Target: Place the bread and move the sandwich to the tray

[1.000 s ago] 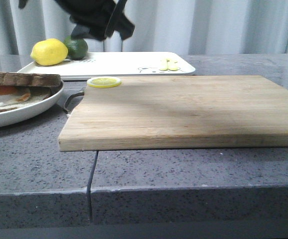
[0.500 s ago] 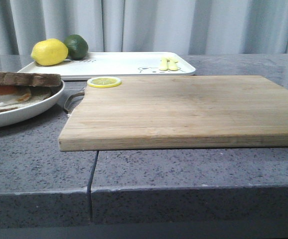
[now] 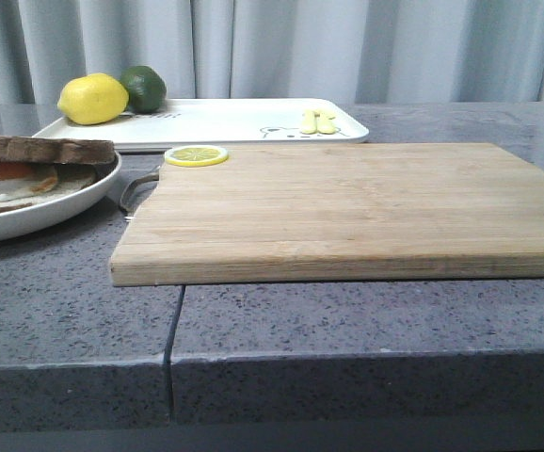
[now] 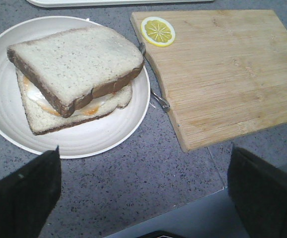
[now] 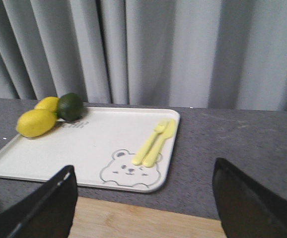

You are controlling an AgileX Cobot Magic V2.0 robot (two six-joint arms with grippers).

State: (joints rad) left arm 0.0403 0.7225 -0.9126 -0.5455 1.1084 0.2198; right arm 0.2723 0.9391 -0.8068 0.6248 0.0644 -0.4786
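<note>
The sandwich (image 4: 76,67) lies on its round white plate (image 4: 104,136): a thick slice of bread (image 4: 74,59) sits skewed on top of a fried egg and a lower slice. It also shows at the left edge of the front view (image 3: 27,165). My left gripper (image 4: 144,163) is open and empty above the counter, on the near side of the plate. My right gripper (image 5: 144,178) is open and empty above the wooden board's far edge, facing the white tray (image 5: 84,144) with its bear drawing (image 5: 128,169). Neither gripper shows in the front view.
A tan wooden board (image 3: 347,202) with a lemon slice (image 3: 197,155) lies right of the plate. On the tray (image 3: 225,122) are two lemons (image 3: 93,98), a lime (image 3: 144,88) and a yellow fork and knife (image 5: 156,141). Grey curtains hang behind.
Earlier a dark arm hung over the tray at the top of the front view. It has left that view. Nothing on the table has moved.
</note>
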